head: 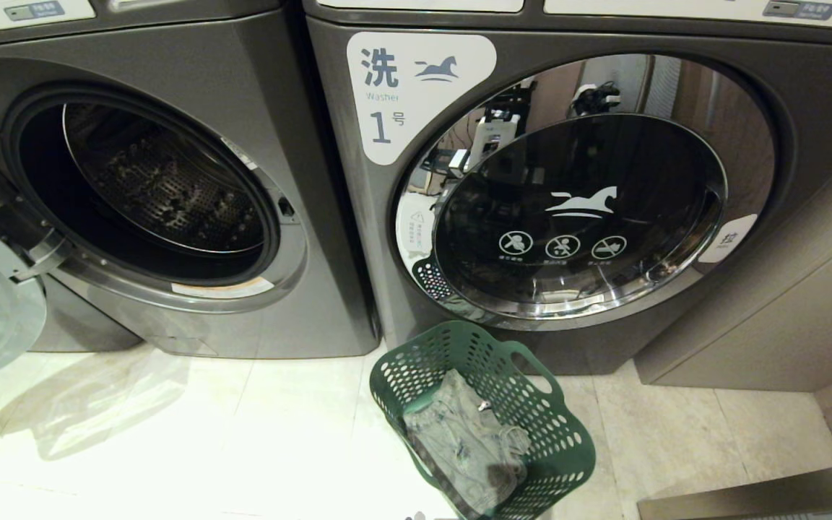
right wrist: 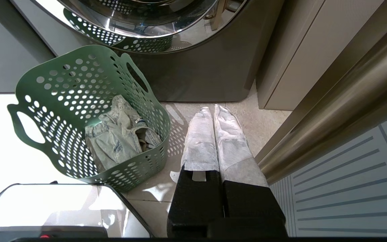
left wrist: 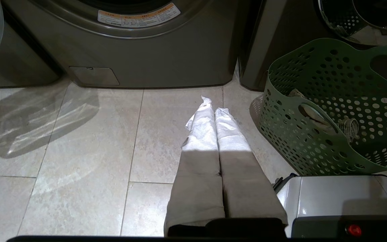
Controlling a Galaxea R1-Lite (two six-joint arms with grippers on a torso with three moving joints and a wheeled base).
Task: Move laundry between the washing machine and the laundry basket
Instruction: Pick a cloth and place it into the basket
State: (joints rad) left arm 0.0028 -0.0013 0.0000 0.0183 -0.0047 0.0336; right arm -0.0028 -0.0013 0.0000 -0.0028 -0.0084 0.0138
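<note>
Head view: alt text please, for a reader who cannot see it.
A dark green perforated plastic basket holding a faded grey-green denim garment sits on pale floor tiles before the closed chrome-ringed washer labelled 1. The dark grey washer beside it stands open, drum empty.

Two washing machines (head: 170, 180) (head: 568, 202), one laundry basket (head: 416, 361), one garment (head: 459, 433), two hands (left wrist: 213, 109) (right wrist: 212, 109).

My left gripper (left wrist: 214, 105) low over pale floor tiles (left wrist: 89, 151), fingers pressed together, green laundry basket (left wrist: 317, 141) just beside it, open washing machine (left wrist: 153, 50) ahead of my fingertips.
</note>
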